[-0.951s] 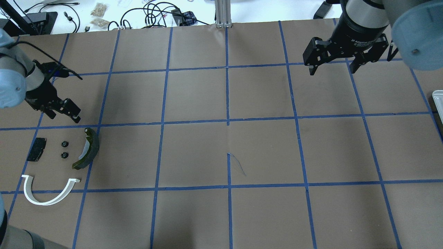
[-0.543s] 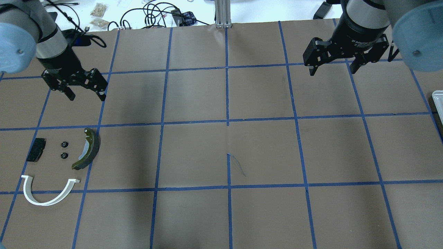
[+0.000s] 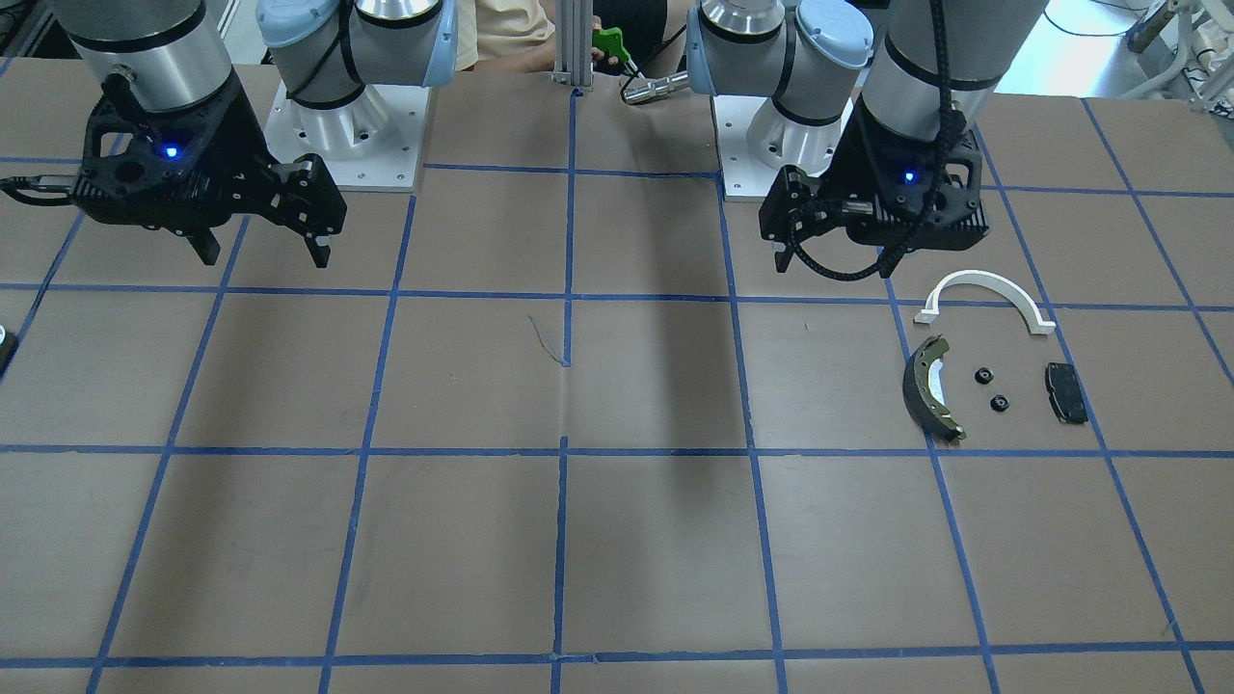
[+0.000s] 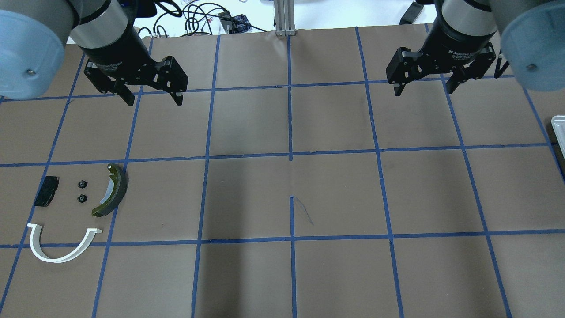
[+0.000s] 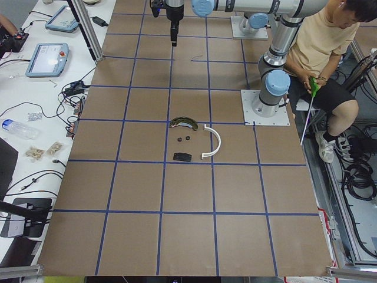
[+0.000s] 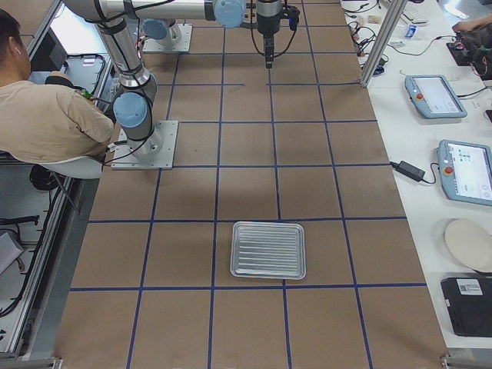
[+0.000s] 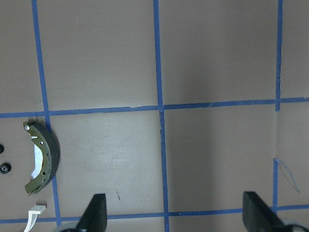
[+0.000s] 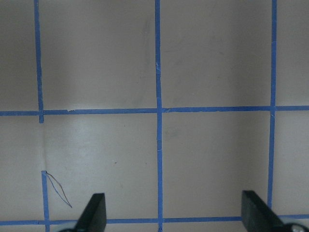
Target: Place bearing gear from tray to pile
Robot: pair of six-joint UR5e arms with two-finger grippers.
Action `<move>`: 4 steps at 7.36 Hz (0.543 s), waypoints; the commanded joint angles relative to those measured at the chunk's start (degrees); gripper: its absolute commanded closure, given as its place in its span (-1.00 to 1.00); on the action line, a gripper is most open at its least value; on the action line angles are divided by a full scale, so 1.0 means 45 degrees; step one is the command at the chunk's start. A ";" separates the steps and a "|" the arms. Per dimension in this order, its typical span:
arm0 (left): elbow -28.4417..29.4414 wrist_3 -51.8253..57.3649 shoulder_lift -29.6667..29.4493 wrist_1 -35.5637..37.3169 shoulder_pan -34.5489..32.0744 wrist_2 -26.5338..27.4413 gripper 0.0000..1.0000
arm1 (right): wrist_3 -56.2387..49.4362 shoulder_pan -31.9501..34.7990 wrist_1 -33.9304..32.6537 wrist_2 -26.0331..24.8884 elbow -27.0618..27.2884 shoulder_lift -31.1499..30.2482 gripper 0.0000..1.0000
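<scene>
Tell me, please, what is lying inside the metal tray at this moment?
The exterior right view shows the whole tray uncovered: only its bare ribbed floor, no part inside. Two small black gears lie beside the brake shoe instead.

Only a corner of the tray [image 4: 559,130] shows at the right edge of the overhead view. The left wrist view cuts the white half-ring arch [image 7: 35,216] at its bottom edge and the two small black gears [image 7: 4,168] at its left edge.
</scene>
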 commanded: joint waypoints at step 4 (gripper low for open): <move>-0.0443 -0.0158 0.0535 0.0186 -0.0091 0.0030 -1.00 | -0.0020 -0.0019 0.0003 0.0000 0.0008 0.0013 -1.00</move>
